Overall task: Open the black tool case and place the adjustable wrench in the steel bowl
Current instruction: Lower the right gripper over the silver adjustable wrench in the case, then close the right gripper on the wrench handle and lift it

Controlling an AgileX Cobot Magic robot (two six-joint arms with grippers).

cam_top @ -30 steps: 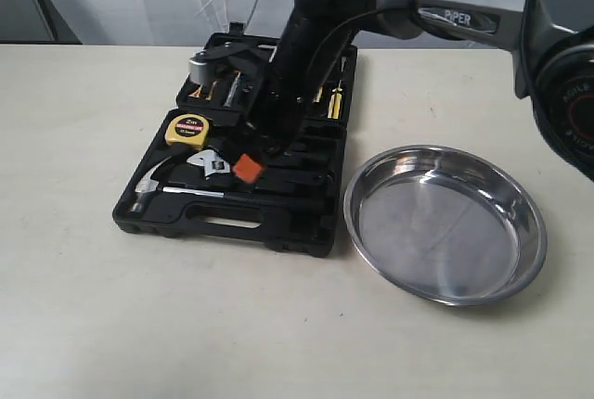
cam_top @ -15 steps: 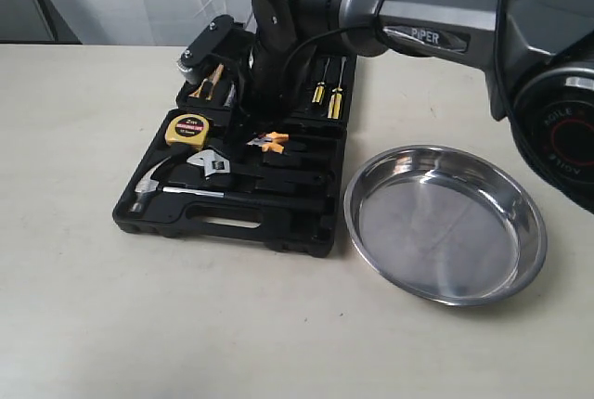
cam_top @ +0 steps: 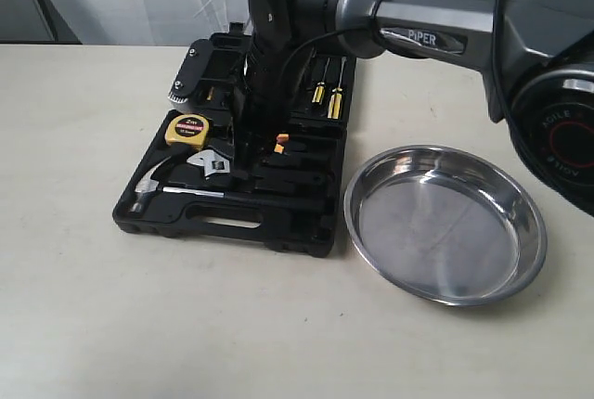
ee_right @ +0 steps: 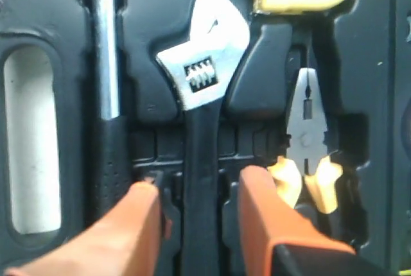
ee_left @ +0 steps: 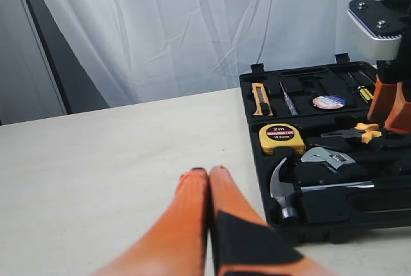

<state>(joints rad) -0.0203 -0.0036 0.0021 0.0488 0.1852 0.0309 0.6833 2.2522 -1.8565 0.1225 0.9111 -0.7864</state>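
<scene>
The black tool case (cam_top: 232,221) lies open flat on the table, tools in its recesses. The adjustable wrench (cam_top: 212,163) rests in its recess, silver head beside the tape measure. In the right wrist view my right gripper (ee_right: 200,186) is open, one orange finger on each side of the wrench's (ee_right: 204,58) black handle, still above the case. In the exterior view the arm hides most of that gripper (cam_top: 264,151). The steel bowl (cam_top: 444,223) stands empty to the right of the case. My left gripper (ee_left: 209,174) is shut and empty over bare table, left of the case (ee_left: 334,210).
A yellow tape measure (cam_top: 188,127), a silver-headed hammer (cam_top: 153,187), orange-handled pliers (ee_right: 307,128) and screwdrivers (cam_top: 329,93) sit in the case. The pliers lie right beside one right finger. A white curtain hangs behind the table.
The right wrist has turned and shifted back over the case, and its orange fingers have come to stand on either side of the wrench handle. The wrench, case and bowl have not moved.
</scene>
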